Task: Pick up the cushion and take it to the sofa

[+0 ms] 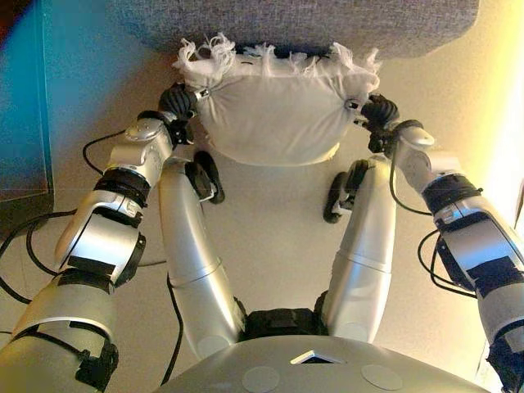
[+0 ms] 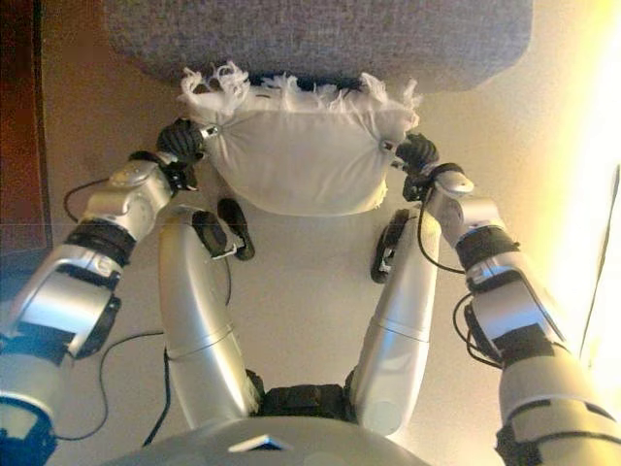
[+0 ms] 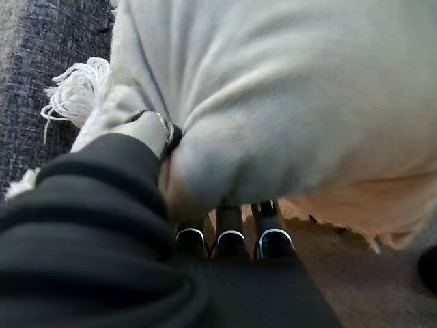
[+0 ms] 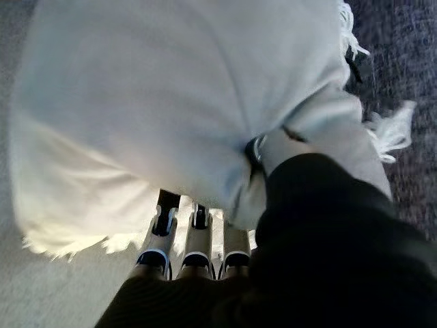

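Note:
A white cushion [image 1: 274,106] with fringed edges is held up between my two hands, just in front of the grey sofa [image 1: 295,24]. My left hand [image 1: 178,101] grips its left side and my right hand [image 1: 372,110] grips its right side. In the left wrist view my fingers [image 3: 229,229] go under the cushion [image 3: 293,102] and the thumb presses into its side. In the right wrist view my fingers [image 4: 194,232] do the same under the cushion [image 4: 164,96]. The cushion's far fringe overlaps the sofa's front edge.
The grey woven sofa [image 2: 320,34] spans the top of the eye views. Beige floor [image 1: 270,237] lies below the cushion. A dark cabinet [image 2: 19,126] stands at the left.

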